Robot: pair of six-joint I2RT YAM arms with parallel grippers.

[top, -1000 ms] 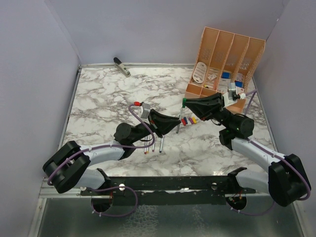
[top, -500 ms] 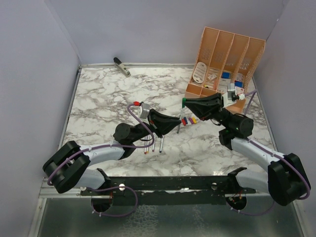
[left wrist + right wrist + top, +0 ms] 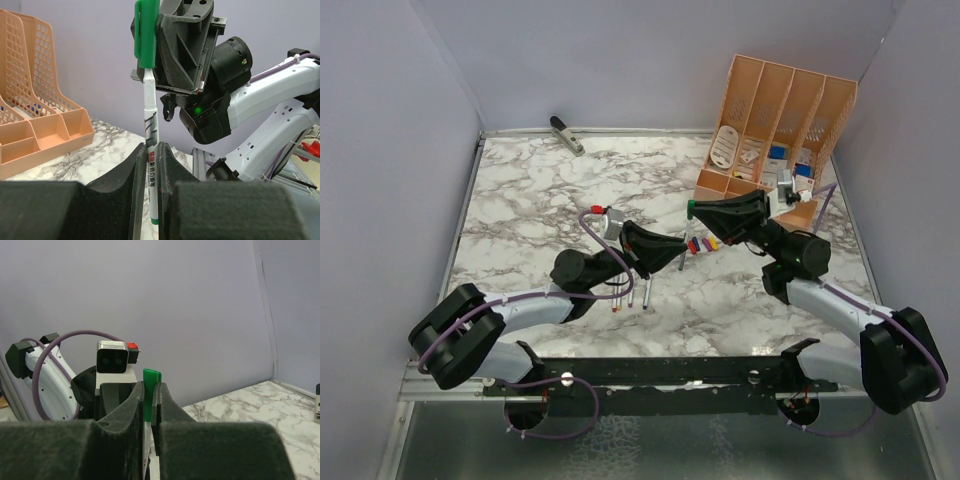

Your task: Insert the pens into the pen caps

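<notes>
My left gripper (image 3: 677, 254) (image 3: 151, 172) is shut on a white pen (image 3: 684, 247) (image 3: 150, 135), which stands upright above the marble table. A green pen cap (image 3: 692, 208) (image 3: 147, 35) (image 3: 150, 379) sits on the pen's top end. My right gripper (image 3: 700, 212) (image 3: 149, 388) is shut on that cap from the right. The pen's white barrel (image 3: 146, 442) shows just under the cap between the right fingers. Four more pens (image 3: 632, 292) lie by the left arm. Several loose caps (image 3: 701, 243), among them red, yellow and blue, lie in a row under the grippers.
An orange desk organizer (image 3: 775, 125) (image 3: 35, 125) with small items stands at the back right, close behind the right wrist. A grey-black stapler-like object (image 3: 566, 135) lies at the back left edge. Purple walls enclose the table.
The right arm has edged slightly to the left. Both grips and the upright pen look the same.
</notes>
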